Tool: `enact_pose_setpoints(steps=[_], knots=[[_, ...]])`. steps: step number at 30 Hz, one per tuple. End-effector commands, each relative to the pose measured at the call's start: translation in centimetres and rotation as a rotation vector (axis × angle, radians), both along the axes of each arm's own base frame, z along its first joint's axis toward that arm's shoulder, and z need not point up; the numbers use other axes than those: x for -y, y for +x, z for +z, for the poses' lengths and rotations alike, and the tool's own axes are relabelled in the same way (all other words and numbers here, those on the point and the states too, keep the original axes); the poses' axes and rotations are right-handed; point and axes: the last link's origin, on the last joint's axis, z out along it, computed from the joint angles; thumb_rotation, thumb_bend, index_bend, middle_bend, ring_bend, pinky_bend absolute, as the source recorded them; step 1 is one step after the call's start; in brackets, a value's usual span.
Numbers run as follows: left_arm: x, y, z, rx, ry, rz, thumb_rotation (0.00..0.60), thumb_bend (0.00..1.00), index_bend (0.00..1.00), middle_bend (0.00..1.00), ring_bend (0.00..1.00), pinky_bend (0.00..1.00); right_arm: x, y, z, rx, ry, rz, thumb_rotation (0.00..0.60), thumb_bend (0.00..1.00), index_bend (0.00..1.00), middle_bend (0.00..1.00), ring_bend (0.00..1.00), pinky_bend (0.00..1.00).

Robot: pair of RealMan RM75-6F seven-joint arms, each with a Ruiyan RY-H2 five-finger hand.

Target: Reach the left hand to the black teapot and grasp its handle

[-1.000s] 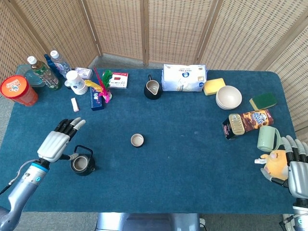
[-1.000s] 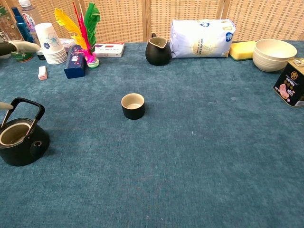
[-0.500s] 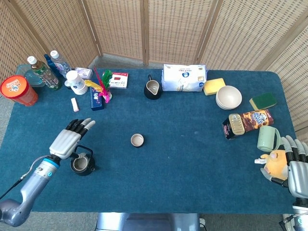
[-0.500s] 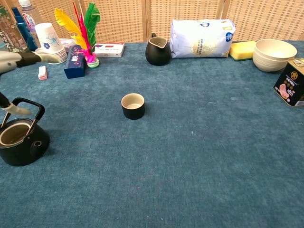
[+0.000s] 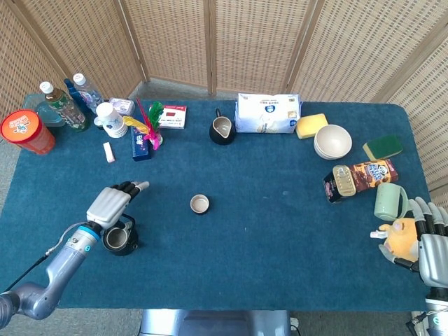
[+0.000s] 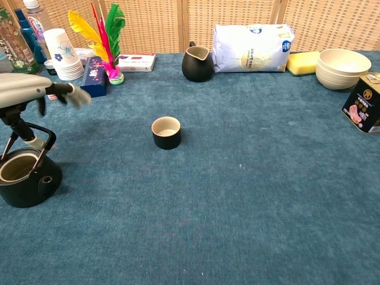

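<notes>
Small cup [image 5: 200, 204] mid-table — white bag [image 5: 268, 113], 2 sponges behind.

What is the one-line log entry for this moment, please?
step: reach | left hand: above teapot handle, fingers apart, not gripping | right hand: beside yellow toy

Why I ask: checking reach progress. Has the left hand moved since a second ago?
Yes. In the head view the left hand has shifted right, now above the black teapot and nearer the small cup.
</notes>
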Motion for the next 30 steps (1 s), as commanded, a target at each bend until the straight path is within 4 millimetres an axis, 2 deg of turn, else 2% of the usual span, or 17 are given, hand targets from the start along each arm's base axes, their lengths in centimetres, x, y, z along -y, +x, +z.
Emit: enact_pose_setpoints(steps=[1, 3, 6, 8, 16, 20, 26, 30], knots=[[0.2, 0.4, 0.1, 0.019, -0.003, -0.001, 0.6, 0.15, 0.53, 0.61, 0.58, 0.77, 0.0, 0.0, 0.0, 0.0, 0.001, 0.0, 0.417, 0.0, 0.0, 0.0, 0.0, 0.0], [0.3, 0.3, 0.2, 0.011, 0.006, -0.009, 0.6, 0.22, 0.62, 0.73, 0.68, 0.86, 0.0, 0.0, -0.1, -0.002, 0.003, 0.0, 0.417, 0.0, 0.0, 0.0, 0.0, 0.0], [0.5, 0.4, 0.6, 0.028, 0.042, -0.023, 0.6, 0.32, 0.71, 0.89, 0.81, 0.96, 0.0, 0.0, -0.1, -0.001, 0.006, 0.0, 0.418, 0.0, 0.0, 0.0, 0.0, 0.0], [0.7, 0.4, 1.0, 0.044, 0.065, -0.037, 0.6, 0.36, 0.75, 0.94, 0.85, 0.99, 0.0, 0.0, -0.1, -0.002, 0.007, 0.0, 0.418, 0.0, 0.0, 0.0, 0.0, 0.0], [0.5, 1.4, 3.0, 0.123, 0.142, -0.122, 0.6, 0.37, 0.76, 0.95, 0.86, 1.0, 0.0, 0.1, -0.4, -0.006, 0.018, -0.004, 0.416, 0.0, 0.0, 0.0, 0.0, 0.0], [-0.5, 2.3, 4.0, 0.111, 0.207, -0.206, 0.6, 0.37, 0.76, 0.95, 0.86, 1.0, -0.1, 0.1, -0.5, -0.004, 0.02, -0.005, 0.418, 0.0, 0.0, 0.0, 0.0, 0.0], [-2.2, 4.0, 4.4, 0.103, 0.265, -0.275, 0.6, 0.36, 0.75, 0.95, 0.85, 1.0, 0.0, 0.0, -0.4, 0.0, 0.022, -0.006, 0.418, 0.0, 0.0, 0.0, 0.0, 0.0], [-3.7, 4.8, 3.7, 0.068, 0.281, -0.294, 0.6, 0.35, 0.75, 0.95, 0.85, 1.0, 0.0, 0.0, -0.5, 0.0, 0.026, -0.006, 0.418, 0.0, 0.0, 0.0, 0.0, 0.0]])
